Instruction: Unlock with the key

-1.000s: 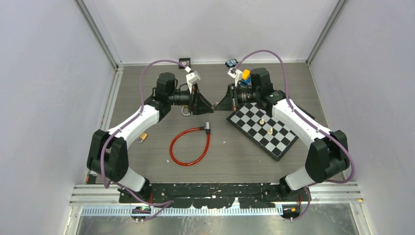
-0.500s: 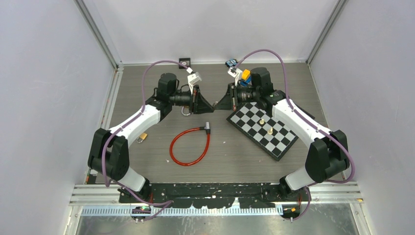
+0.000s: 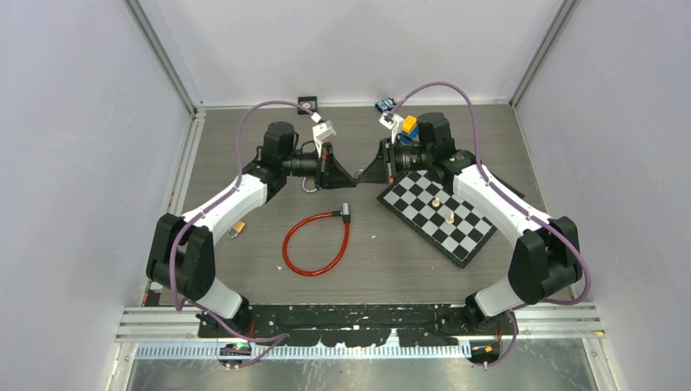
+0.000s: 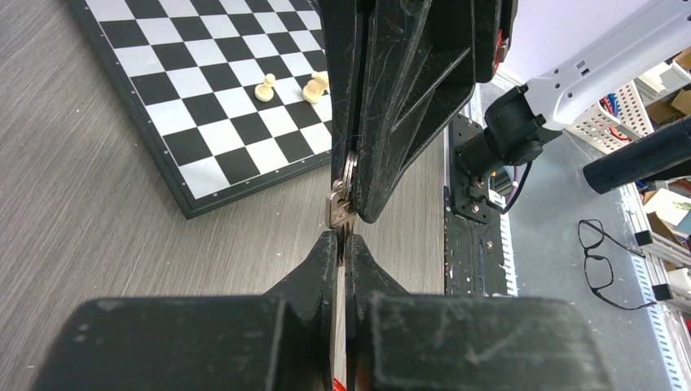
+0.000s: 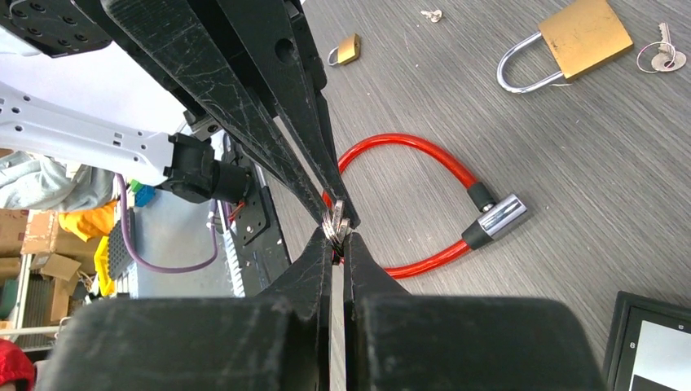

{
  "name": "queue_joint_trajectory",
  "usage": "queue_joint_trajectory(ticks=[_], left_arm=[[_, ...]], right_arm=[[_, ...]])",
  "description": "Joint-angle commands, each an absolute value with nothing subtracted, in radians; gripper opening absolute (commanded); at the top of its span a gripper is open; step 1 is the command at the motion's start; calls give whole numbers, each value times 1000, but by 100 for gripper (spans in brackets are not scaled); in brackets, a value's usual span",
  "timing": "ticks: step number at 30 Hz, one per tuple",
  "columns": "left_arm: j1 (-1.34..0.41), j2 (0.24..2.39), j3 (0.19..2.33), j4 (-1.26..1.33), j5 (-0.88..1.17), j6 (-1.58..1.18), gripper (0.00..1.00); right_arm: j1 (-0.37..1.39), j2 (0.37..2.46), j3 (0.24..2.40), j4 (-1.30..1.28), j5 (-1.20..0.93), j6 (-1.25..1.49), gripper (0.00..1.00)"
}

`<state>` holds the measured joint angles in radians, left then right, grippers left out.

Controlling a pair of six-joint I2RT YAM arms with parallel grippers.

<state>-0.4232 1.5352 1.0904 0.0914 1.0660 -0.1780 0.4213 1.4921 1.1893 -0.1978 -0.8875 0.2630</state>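
Observation:
Above the table's middle, my two grippers meet tip to tip. A small silver key (image 4: 337, 208) on its ring (image 5: 337, 223) hangs between them. My left gripper (image 4: 342, 238) (image 3: 351, 174) is shut on the key's near end. Facing it, my right gripper (image 5: 336, 243) (image 3: 364, 173) is shut on the ring end. Below them lies a red cable lock (image 3: 316, 244) (image 5: 411, 155) with its silver cylinder (image 5: 501, 218) at one end. A large brass padlock (image 5: 570, 37) lies by the left arm, and a small brass padlock (image 3: 237, 230) (image 5: 349, 49) sits further left.
A black-and-white chessboard (image 3: 456, 236) (image 4: 204, 98) with two pale pieces (image 3: 441, 209) lies under the right arm. Another key on a ring (image 5: 664, 55) rests beside the large padlock. Grey walls enclose the table.
My left gripper's jaws have closed onto the key that the right gripper holds. Neither arm has visibly moved.

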Motion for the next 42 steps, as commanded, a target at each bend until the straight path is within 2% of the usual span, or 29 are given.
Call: queue_joint_trajectory(ticks=[1, 5, 9, 14, 19, 20, 22, 30, 42], left_arm=[[-426, 1523, 1123, 80, 1053, -152, 0], [-426, 1511, 1134, 16, 1043, -98, 0], [-426, 1496, 1151, -122, 1034, 22, 0], [-436, 1462, 1152, -274, 1002, 149, 0], [-471, 1439, 1156, -395, 937, 258, 0], [-481, 1434, 1158, -415, 924, 275, 0], [-496, 1429, 1165, -454, 901, 304, 0], [-550, 1402, 1200, -562, 861, 374, 0], [-559, 1364, 1169, -542, 952, 371, 0]], right_arm=[[422, 1460, 1198, -232, -892, 188, 1], [422, 1455, 1219, -346, -875, 72, 2], [424, 1447, 1234, -453, -856, -36, 7], [427, 1443, 1256, -576, -839, -152, 19], [449, 1433, 1274, -683, -846, -248, 35], [452, 1430, 1278, -696, -849, -259, 41], [457, 1418, 1287, -701, -855, -264, 46], [493, 1421, 1334, -591, -869, -195, 40], [568, 1469, 1320, -537, -902, -187, 46]])
